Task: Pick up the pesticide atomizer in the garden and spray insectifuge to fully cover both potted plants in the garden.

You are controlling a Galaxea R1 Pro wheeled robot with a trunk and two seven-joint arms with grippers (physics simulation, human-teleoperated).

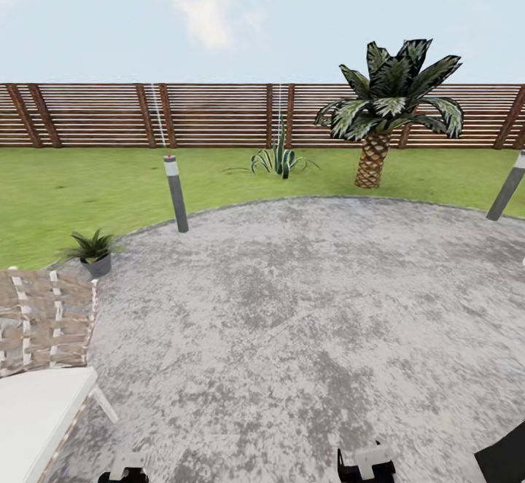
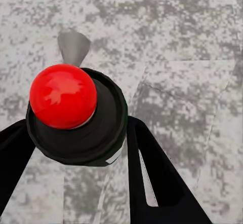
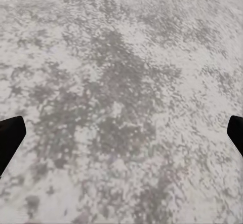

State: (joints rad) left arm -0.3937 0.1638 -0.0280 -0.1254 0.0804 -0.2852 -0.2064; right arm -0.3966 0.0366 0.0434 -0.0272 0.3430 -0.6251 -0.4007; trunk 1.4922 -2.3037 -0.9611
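Far left, the wicker chair [image 1: 45, 323] with its white cushion sits on the patio edge. Just beyond its back corner, where stone meets lawn, stands a small potted plant [image 1: 92, 251], dark leaves over a grey pot. I take it for one of the two to spray, though its leaves are too small to read.

The left gripper [image 1: 124, 470] is low at the frame's bottom. Its wrist view shows black fingers [image 2: 148, 169] pinching a dark round bottle end-on, capped with a red dome, with a white patch on its side and a grey nozzle poking out over bare stone. That reads as the pesticide atomizer [image 2: 101, 133], already in hand, its long axis running up towards the camera.

Here is what matters: the plant lies ahead and to the left, well apart from the nozzle. The left arm is the nearer one, so the base must likely close in and the nozzle swing round.

Moving right: a grey bollard light [image 1: 176, 195], a spiky clump [image 1: 280, 162] in the grass, a palm [image 1: 383, 108] before the slatted fence [image 1: 219, 115].

The right gripper [image 1: 364, 462] hangs over the patio [image 1: 306, 308] with fingers spread wide, holding nothing.
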